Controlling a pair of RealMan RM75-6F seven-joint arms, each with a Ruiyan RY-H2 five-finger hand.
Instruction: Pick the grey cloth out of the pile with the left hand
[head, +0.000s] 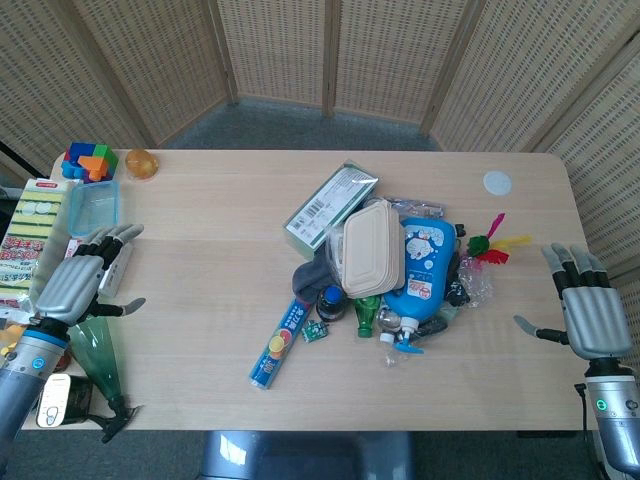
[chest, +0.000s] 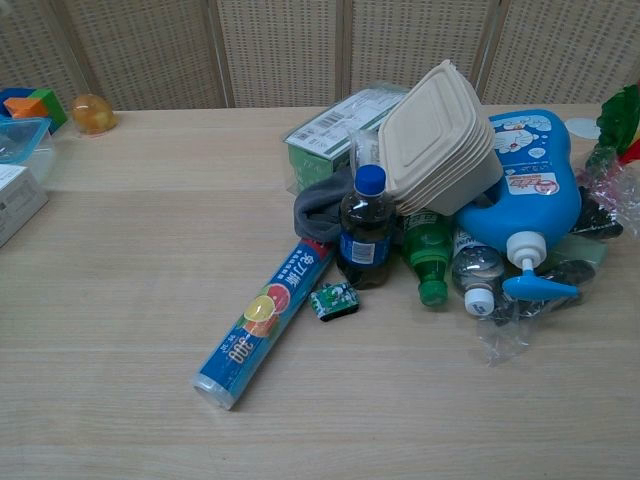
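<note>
The grey cloth (head: 314, 272) (chest: 318, 210) lies at the left side of the pile in the middle of the table, partly under a beige lidded box (head: 372, 247) (chest: 438, 140) and behind a dark bottle with a blue cap (head: 331, 302) (chest: 364, 232). My left hand (head: 82, 279) hovers open at the table's left edge, far from the cloth. At the right edge my right hand (head: 586, 309) is open too, holding nothing. Neither hand shows in the chest view.
The pile also holds a green box (head: 330, 207), a blue bottle (head: 423, 275), a green bottle (chest: 428, 252) and a blue roll (head: 281, 343). Along the left edge stand a clear tub (head: 93, 207), toy blocks (head: 88, 161), an orange ball (head: 141, 163) and a green bottle (head: 98, 352).
</note>
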